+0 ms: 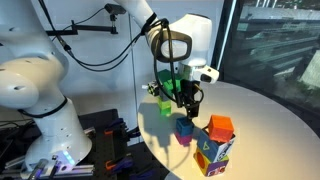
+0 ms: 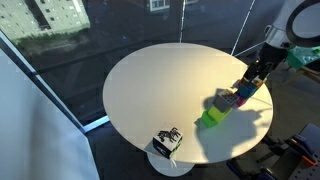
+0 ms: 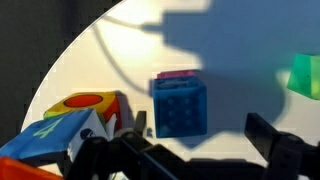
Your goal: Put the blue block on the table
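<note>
Nearest: gripper [image 3: 200,150], jaws spread, empty, lined up to pinch flat sides of blue block [image 3: 180,107] just ahead. Block: matt cube, dimpled face, crisp edges, near rim of smooth white table [image 3: 100,70]. Magenta block [image 3: 178,74] touches it below; the two are stacked. Farther right: glossy green block [image 3: 305,75].

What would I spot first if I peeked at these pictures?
In the wrist view, the blue block jumps out, sitting on a magenta block just ahead of the open gripper. The magenta block peeks out from under it. A big multicoloured cube sits to one side, and a bright green block glows at the opposite edge.
</note>
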